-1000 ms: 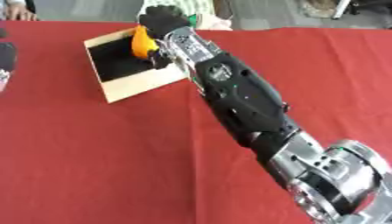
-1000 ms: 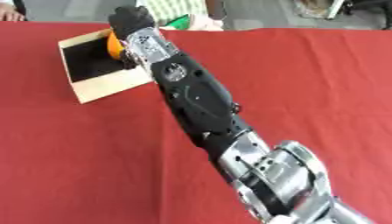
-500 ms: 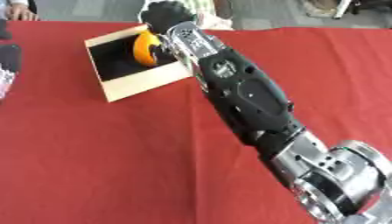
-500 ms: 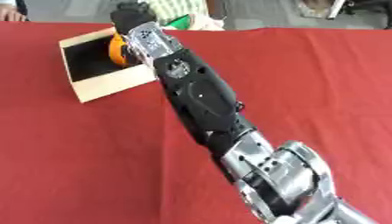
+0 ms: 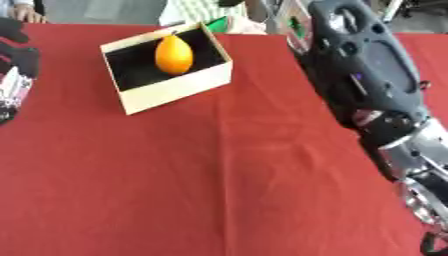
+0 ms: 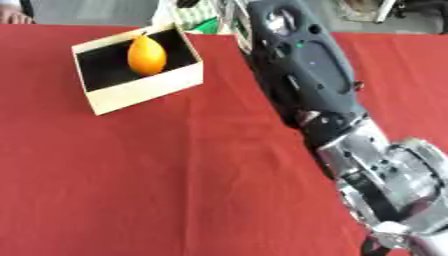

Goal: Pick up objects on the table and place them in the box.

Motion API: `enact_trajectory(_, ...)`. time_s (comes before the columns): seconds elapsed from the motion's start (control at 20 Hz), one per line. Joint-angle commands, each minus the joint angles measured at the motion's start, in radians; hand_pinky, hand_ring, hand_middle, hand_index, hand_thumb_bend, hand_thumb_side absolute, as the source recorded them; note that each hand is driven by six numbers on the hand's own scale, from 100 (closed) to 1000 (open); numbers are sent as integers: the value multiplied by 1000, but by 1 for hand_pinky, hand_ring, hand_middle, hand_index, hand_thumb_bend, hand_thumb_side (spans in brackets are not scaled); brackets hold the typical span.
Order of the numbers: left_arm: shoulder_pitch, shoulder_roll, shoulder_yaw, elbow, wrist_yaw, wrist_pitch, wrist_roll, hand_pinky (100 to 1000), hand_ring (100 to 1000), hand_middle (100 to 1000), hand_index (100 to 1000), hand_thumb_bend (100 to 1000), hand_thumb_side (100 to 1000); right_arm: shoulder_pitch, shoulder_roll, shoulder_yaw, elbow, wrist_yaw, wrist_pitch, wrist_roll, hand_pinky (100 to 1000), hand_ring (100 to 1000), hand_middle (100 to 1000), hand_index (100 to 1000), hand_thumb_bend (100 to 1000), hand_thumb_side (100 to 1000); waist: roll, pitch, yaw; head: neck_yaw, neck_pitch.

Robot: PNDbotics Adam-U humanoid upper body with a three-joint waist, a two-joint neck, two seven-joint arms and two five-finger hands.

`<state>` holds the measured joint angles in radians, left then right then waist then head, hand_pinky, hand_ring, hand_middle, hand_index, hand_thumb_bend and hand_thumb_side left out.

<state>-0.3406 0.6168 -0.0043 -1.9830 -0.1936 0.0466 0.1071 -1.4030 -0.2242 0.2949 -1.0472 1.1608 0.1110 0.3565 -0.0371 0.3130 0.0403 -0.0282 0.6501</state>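
Left hand (image 5: pixel 16 75): I see it at the left edge of the left eye view, dark and partly cut off; I cannot tell how its fingers stand, nor whether it has hold of anything.
Box (image 5: pixel 179 85): pale walls, dark inside, on the red table (image 5: pixel 201 190) towards the far left; open at the top.
Box contents: one orange fruit (image 5: pixel 173 54), pear-shaped, resting inside against the dark floor; nothing else in there that I can make out.
Right arm (image 6: pixel 306 75): stretches from the lower right up to the far edge, just beside the box; its hand is out of sight.
Step in hand: I judge the fruit placed, and the arm clear of the box.
Next move: I would look for another object; the cloth before me shows none; something green (image 5: pixel 216 24) lies beyond the box, unclear.
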Motion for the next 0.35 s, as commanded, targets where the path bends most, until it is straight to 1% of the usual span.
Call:
enact_trajectory(0.05, -3, 28, 17, -17, -6, 1, 11, 444, 563, 619, 768, 318, 619, -3, -82, 38, -150, -76, 30, 59, 860, 869, 789, 867, 100, 222, 7, -24, 0, 6, 11)
enact_trajectory(0.15, -3, 29, 17, -17, -6, 1, 12, 444, 563, 619, 768, 318, 619, 2, -91, 46, -182, -90, 47, 81, 860, 869, 789, 867, 100, 222, 7, -24, -1, 7, 12)
enact_trajectory(0.2, 0, 28, 21, -17, -7, 2, 15, 444, 563, 619, 768, 318, 619, 10, -100, 43, -196, -97, 47, 82, 861, 867, 786, 868, 100, 220, 13, -20, -7, 12, 16)
enact_trajectory(0.35, 9, 25, 32, -17, -10, 3, 29, 443, 563, 618, 767, 317, 618, 72, -163, 35, -264, -137, 13, 49, 861, 868, 784, 870, 100, 225, 24, -13, -27, 18, 24)
